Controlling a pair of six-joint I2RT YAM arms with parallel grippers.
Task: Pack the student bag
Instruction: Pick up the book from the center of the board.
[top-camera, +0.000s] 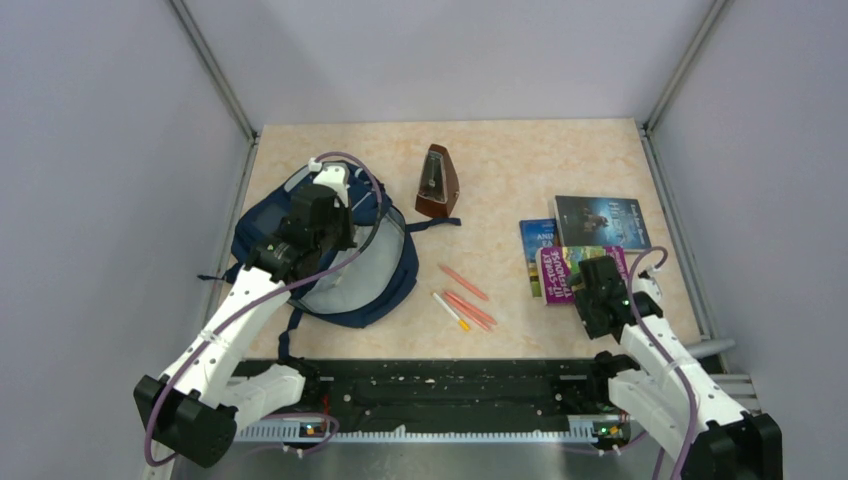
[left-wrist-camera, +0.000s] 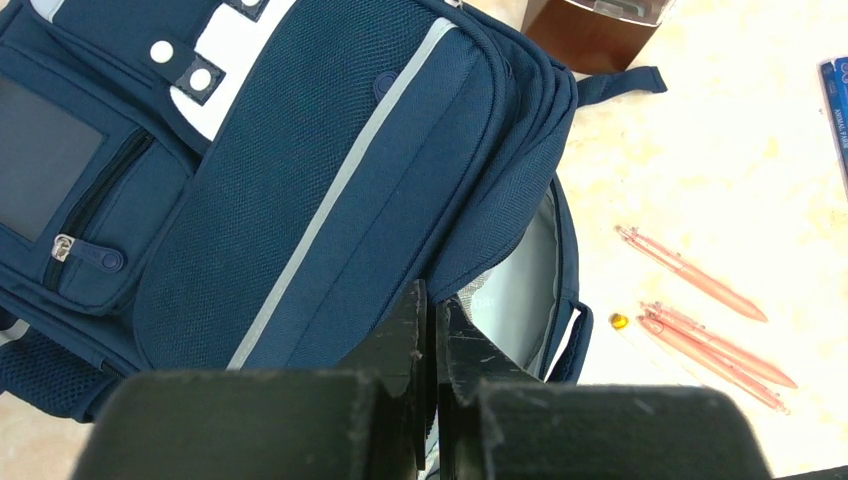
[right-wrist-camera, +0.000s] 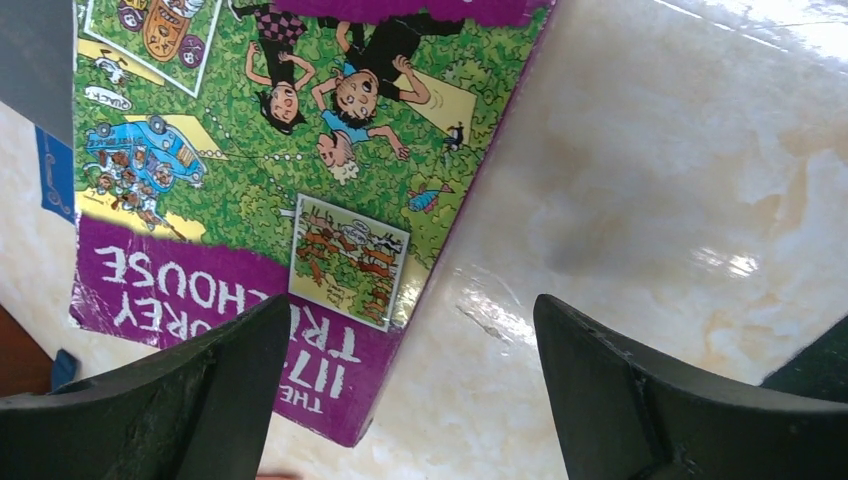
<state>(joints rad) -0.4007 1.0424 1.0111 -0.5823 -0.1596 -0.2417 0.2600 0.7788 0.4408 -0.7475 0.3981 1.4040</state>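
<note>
At table (top-camera: 520, 170) left lies the bag (top-camera: 385, 290), left gripper (top-camera: 318, 225) over it; right gripper (top-camera: 598, 290) over a purple book (top-camera: 570, 262). Left wrist: jaws pressed together at the bag's opening rim, grey lining showing. Right wrist: jaws wide apart above the book's edge.

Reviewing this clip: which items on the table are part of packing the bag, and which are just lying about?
Part of the job:
- student bag, lying open
- three overlapping books, the purple book under the open right pincer
- pens beside the bag

Probably just lying about:
- wooden metronome, on its back, though it might be meant for packing too
</note>
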